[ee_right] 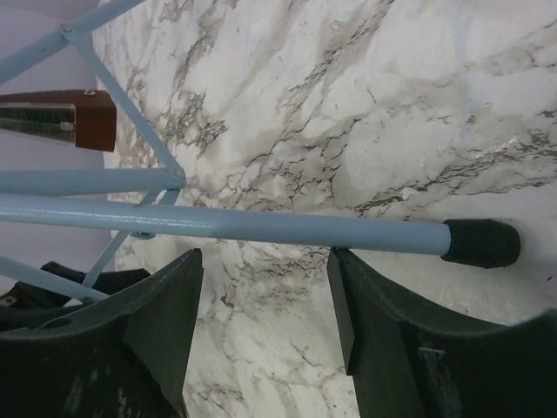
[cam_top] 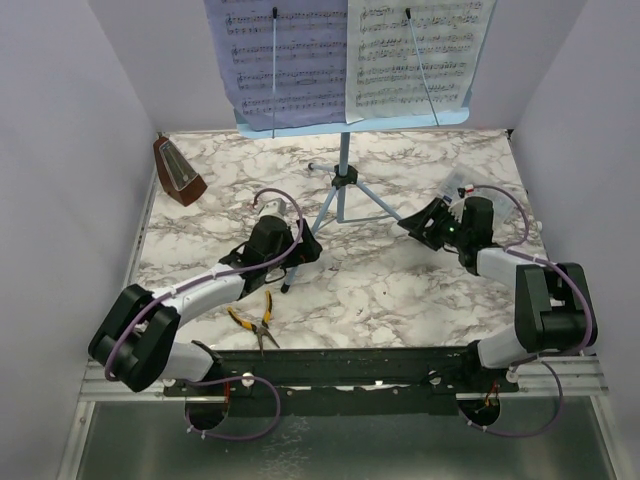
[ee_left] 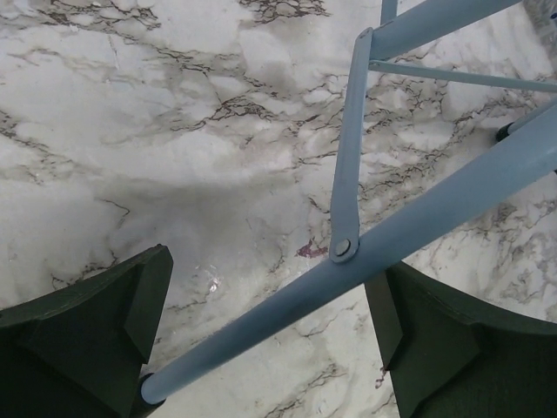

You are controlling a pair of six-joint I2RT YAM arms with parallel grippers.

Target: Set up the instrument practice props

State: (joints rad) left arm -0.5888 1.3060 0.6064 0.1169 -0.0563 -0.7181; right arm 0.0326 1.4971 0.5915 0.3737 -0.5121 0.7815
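Left claw [ee_left: 270, 268]: released, spread wide; you have a leg of the music stand [cam_top: 343, 180] slanting between its fingers, ungripped.
Right claw [ee_right: 265, 261]: released; another leg lies crosswise just past your fingertips.
Stand: upright mid-worktop [cam_top: 400, 290], sheet of music [cam_top: 415, 50] on its desk.
Metronome [cam_top: 178, 172]: far left, well apart.

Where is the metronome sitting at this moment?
In the top view, the metronome stands near the far-left corner of the table, close to the left wall and left of the music stand.
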